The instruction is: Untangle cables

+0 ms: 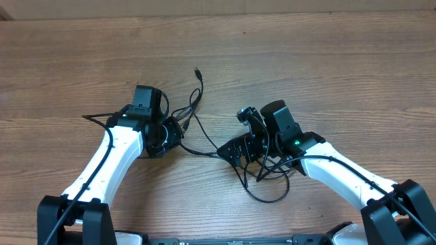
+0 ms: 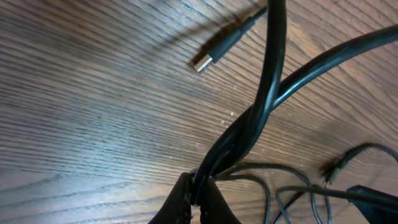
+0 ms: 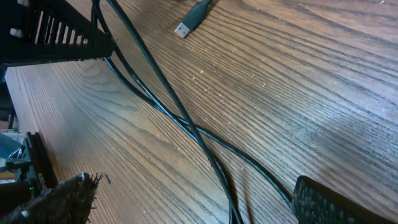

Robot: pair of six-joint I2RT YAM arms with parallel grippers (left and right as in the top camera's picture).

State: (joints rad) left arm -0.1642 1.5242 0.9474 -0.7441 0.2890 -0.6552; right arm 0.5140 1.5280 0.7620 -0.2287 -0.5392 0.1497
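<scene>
Several thin black cables (image 1: 193,105) lie tangled on the wooden table between my two arms. One plug end (image 1: 197,71) points to the far side. My left gripper (image 1: 178,129) is shut on a bundle of two or three cables (image 2: 249,124), pinched at the fingertips (image 2: 199,194). A silvery-tipped plug (image 2: 202,62) lies on the wood beyond it. My right gripper (image 1: 234,150) is open, its fingers wide apart (image 3: 199,208), with three cables (image 3: 186,124) running on the table between them, untouched. A USB plug (image 3: 182,28) lies further ahead.
A loose loop of cable (image 1: 269,197) lies near the front edge under my right arm. The thicker arm cables run along both white arms. The left arm's black housing (image 3: 56,37) shows at the top left of the right wrist view.
</scene>
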